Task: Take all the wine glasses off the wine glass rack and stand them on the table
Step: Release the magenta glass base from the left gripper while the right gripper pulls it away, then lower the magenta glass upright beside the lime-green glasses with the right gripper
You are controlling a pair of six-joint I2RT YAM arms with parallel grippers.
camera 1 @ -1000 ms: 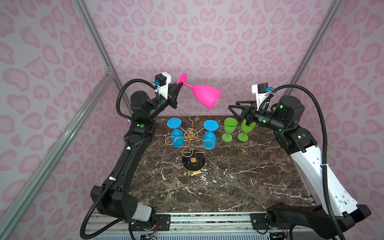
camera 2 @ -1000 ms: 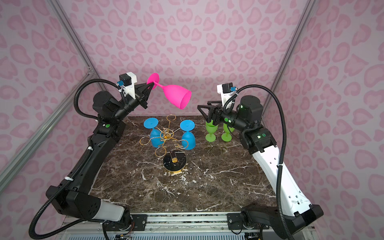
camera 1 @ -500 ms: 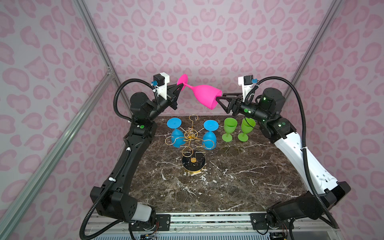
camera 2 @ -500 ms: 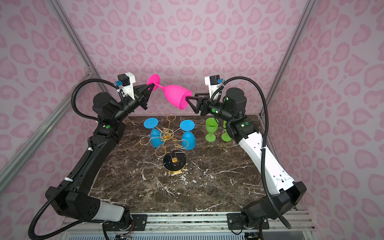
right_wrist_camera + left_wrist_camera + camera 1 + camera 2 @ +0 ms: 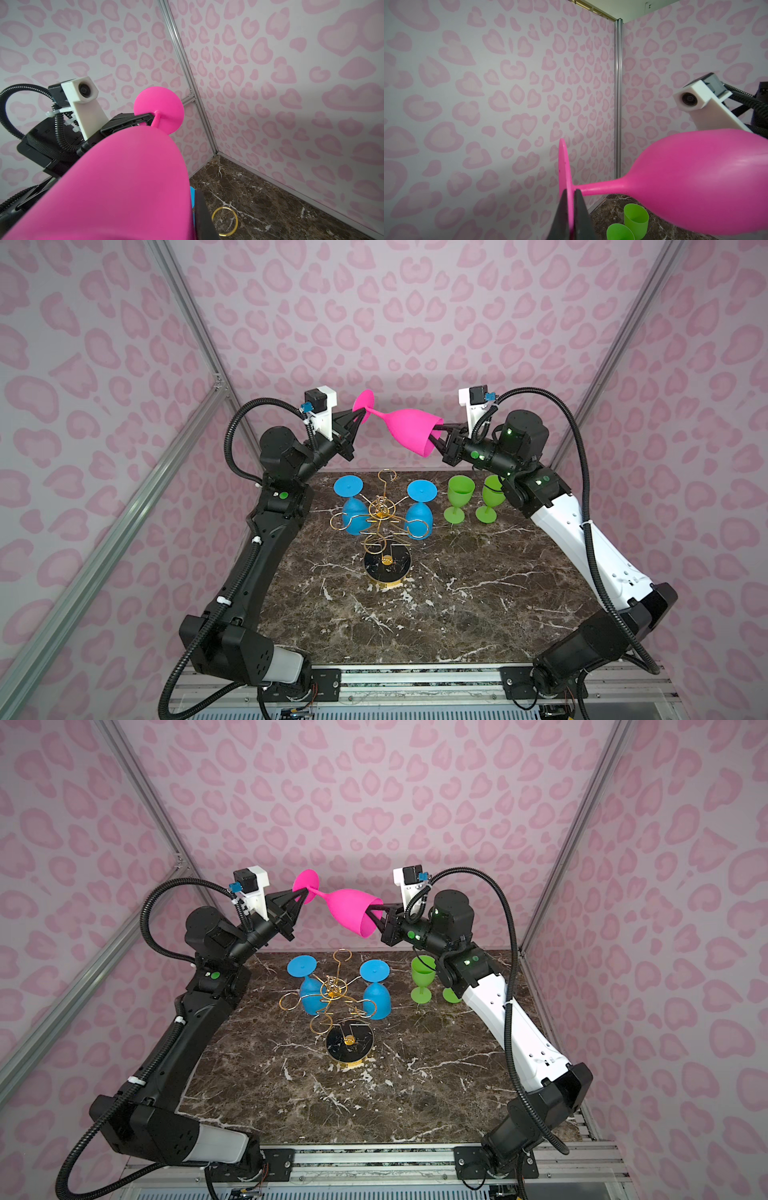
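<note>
Wine glass (image 5: 409, 429) clamped aloft between left gripper (image 5: 359, 416) and right gripper (image 5: 436, 435).

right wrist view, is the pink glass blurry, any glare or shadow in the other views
Right wrist view: the pink wine glass looms close, its bowl soft and featureless, its foot sharper; a broad shadow dims the wall. Left wrist view: soft sheen on the bowl, the left hand dark and blurred. Both top views: even light, no harsh glare on the marble table.
</note>
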